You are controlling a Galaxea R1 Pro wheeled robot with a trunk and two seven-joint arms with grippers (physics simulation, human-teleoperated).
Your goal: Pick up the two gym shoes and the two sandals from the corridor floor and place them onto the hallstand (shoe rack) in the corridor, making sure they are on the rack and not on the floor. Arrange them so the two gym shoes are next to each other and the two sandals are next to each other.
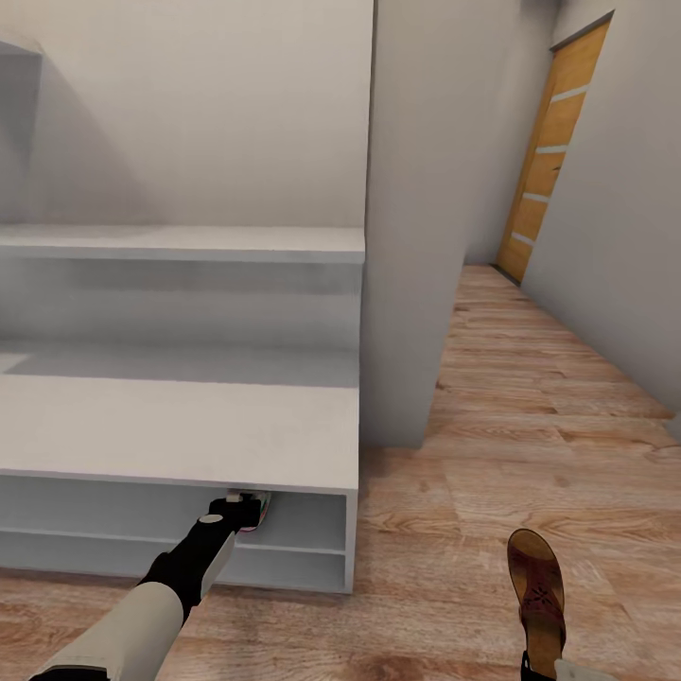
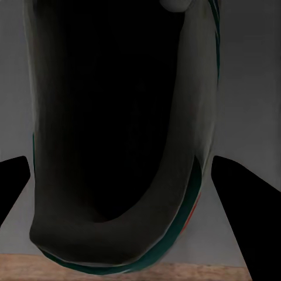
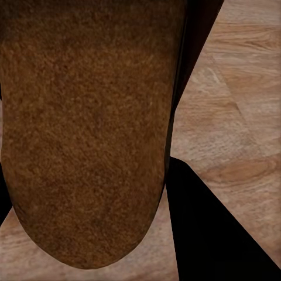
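My left arm reaches under the bench top of the pale grey hallstand (image 1: 189,426) into its upper open shelf. The left gripper (image 1: 235,509) is open around a gym shoe (image 1: 257,499), of which only a white and red bit shows there. The left wrist view looks into that shoe's dark opening (image 2: 193,117), with a teal stripe on its side and black fingers (image 2: 243,193) on both sides of the heel. A brown sandal (image 1: 536,586) hangs just above the corridor floor (image 1: 530,426) at the lower right, with my right gripper (image 1: 546,667) shut on its heel end. Its footbed (image 3: 88,117) sits between the fingers (image 3: 205,234).
A grey wall pier (image 1: 411,236) stands right beside the hallstand's right end. Past it the wood-plank corridor runs back to an orange door (image 1: 553,151). A stepped wall shelf (image 1: 189,244) sits above the bench top.
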